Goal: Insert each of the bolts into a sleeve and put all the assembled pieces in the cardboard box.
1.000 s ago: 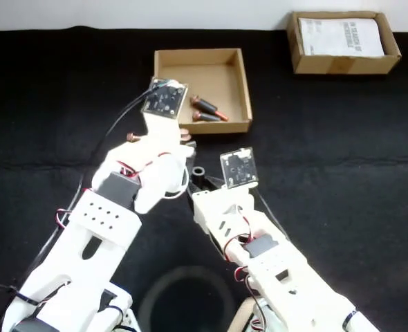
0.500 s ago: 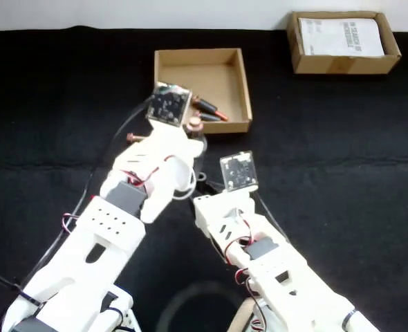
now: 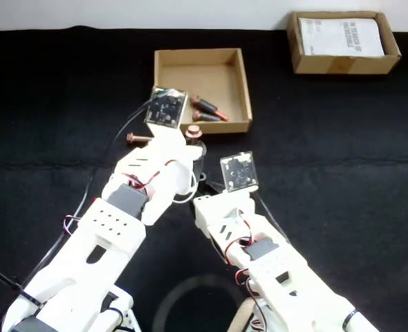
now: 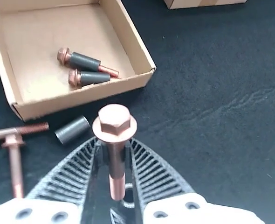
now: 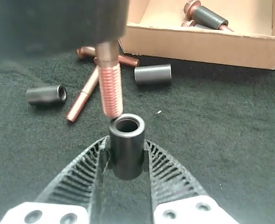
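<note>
My left gripper [image 4: 114, 145] is shut on a copper bolt [image 4: 114, 125], held upright with its hex head up. My right gripper [image 5: 127, 142] is shut on a dark sleeve [image 5: 127, 156] that stands upright with its bore facing up. The bolt's threaded tip [image 5: 110, 95] hangs just above the sleeve's opening, slightly off to one side. In the high view the left gripper [image 3: 194, 146] with the bolt head [image 3: 193, 131] sits over the right gripper [image 3: 202, 181], just in front of the cardboard box [image 3: 164, 76]. Two assembled pieces [image 3: 207, 108] lie inside the box.
Loose sleeves [image 5: 46, 94] [image 5: 152, 74] and loose bolts [image 5: 83, 99] [image 5: 126, 59] lie on the black mat near the box's front wall [image 5: 198, 39]. Another bolt [image 3: 139, 138] lies left of the left gripper. A second box [image 3: 297, 41] with a paper stands far right.
The left arm swung right and forward with the bolt, bringing it over the sleeve held by the right gripper. The right arm stayed still.
</note>
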`<state>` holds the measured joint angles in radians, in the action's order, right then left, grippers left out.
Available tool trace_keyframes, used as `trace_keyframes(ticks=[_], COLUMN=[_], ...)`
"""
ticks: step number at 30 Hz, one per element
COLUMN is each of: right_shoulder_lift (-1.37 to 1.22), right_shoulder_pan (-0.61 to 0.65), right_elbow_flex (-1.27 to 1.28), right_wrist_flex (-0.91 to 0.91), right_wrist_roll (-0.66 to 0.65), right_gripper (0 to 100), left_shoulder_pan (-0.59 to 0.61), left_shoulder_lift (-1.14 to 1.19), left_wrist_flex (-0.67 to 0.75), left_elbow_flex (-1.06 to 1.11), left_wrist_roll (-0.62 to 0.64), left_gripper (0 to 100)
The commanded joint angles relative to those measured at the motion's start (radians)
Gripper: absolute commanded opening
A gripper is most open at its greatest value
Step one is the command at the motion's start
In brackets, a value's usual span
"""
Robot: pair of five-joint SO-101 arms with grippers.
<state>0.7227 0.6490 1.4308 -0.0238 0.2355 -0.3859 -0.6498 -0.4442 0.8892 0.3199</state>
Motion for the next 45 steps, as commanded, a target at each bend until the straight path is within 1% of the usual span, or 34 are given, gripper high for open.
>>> trace_keyframes(ticks=[1, 9, 19, 27, 34, 36, 40, 43, 45], right_shoulder_lift=[0.03, 0.028, 0.024, 0.031, 0.033, 0.033, 0.033, 0.033, 0.033], right_shoulder_pan=[0.002, 0.005, 0.007, 0.007, 0.007, 0.008, 0.008, 0.008, 0.008], right_elbow_flex=[-0.01, -0.012, -0.044, -0.041, -0.041, -0.039, -0.041, -0.044, -0.044], right_wrist_flex=[-0.019, -0.019, -0.021, -0.021, -0.021, -0.021, -0.021, -0.021, -0.021], right_wrist_roll=[-0.006, -0.005, -0.005, -0.005, -0.005, -0.005, -0.005, -0.006, -0.006], right_gripper=[0.6, 0.6, 0.6, 0.6, 0.6, 0.6, 0.6, 0.6, 0.6], left_shoulder_pan=[-0.008, -0.01, -0.054, -0.053, -0.05, -0.033, -0.019, -0.024, -0.027], left_shoulder_lift=[-0.036, -0.036, -0.03, -0.03, -0.03, -0.03, -0.03, -0.031, -0.031], left_wrist_flex=[0.023, 0.023, 0.023, 0.017, 0.025, 0.026, 0.095, 0.1, 0.097], left_elbow_flex=[-0.016, -0.016, -0.012, -0.007, 0.088, 0.104, 0.147, 0.154, 0.156], left_wrist_roll=[0.018, 0.021, 0.021, 0.02, 0.014, 0.014, 0.014, 0.012, -0.038], left_gripper=[1, 1, 1, 1, 1, 1, 1, 1, 2])
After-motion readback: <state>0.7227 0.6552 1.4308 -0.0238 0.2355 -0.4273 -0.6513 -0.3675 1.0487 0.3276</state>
